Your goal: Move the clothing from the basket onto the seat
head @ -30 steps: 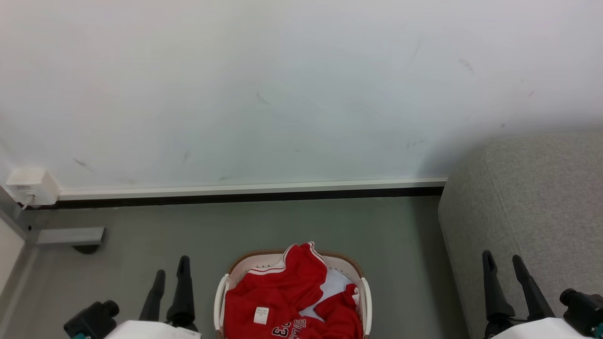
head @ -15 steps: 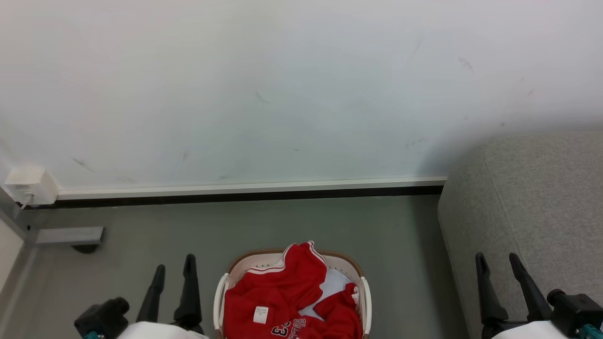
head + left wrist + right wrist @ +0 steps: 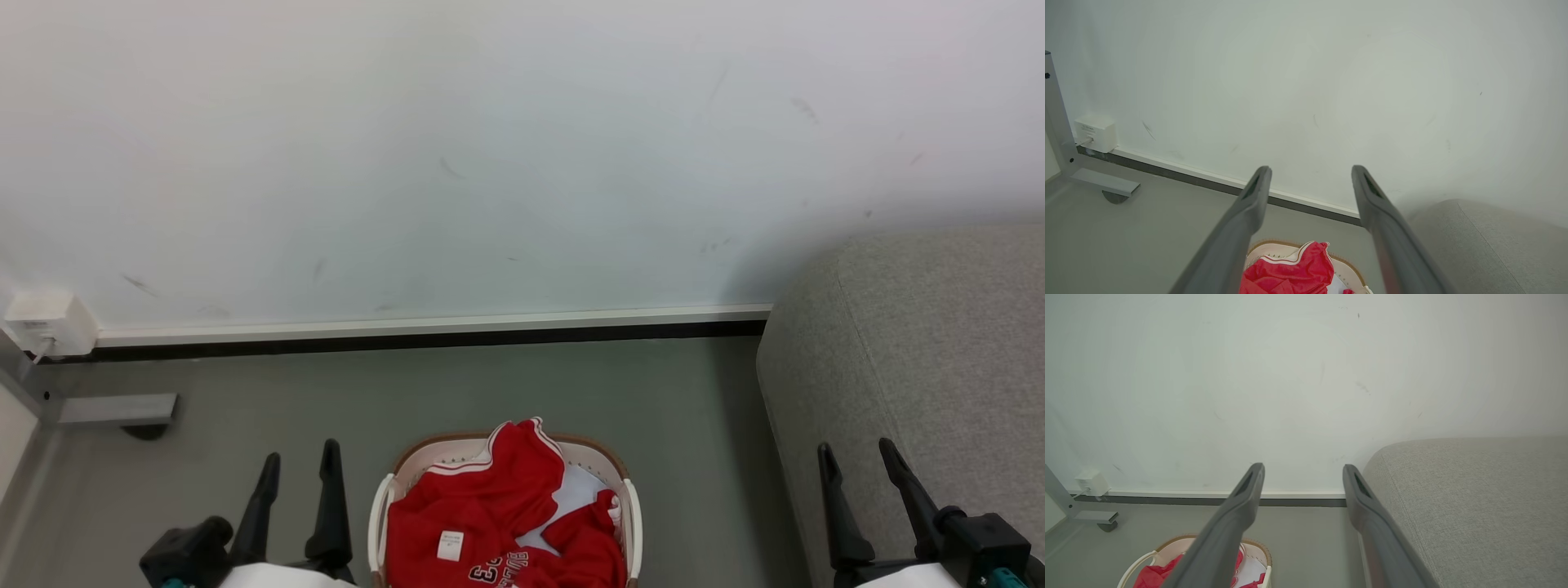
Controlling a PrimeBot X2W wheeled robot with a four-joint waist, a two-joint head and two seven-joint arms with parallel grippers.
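Observation:
The red jersey (image 3: 490,514) lies crumpled in the cream basket (image 3: 625,510) at the bottom middle of the head view, its white label facing up. A flat white pad (image 3: 580,494) peeks out under it. The grey sofa (image 3: 939,359) fills the right side. My left gripper (image 3: 298,457) stands open to the left of the basket, above the floor. My right gripper (image 3: 856,457) is open over the sofa's front edge. The left wrist view looks between its open fingers (image 3: 1253,204) at the jersey (image 3: 1290,273) below. In the right wrist view the basket (image 3: 1143,559) sits at lower left and the sofa (image 3: 1474,506) at right.
A white wall (image 3: 490,147) with a skirting strip runs across the back. A white plug box (image 3: 45,322) sits at the wall's left end, beside a grey metal frame foot (image 3: 114,408). Grey floor (image 3: 531,392) lies between the basket and the wall.
Both grippers have turned a little but stayed in nearly the same place. The jersey and basket have not moved.

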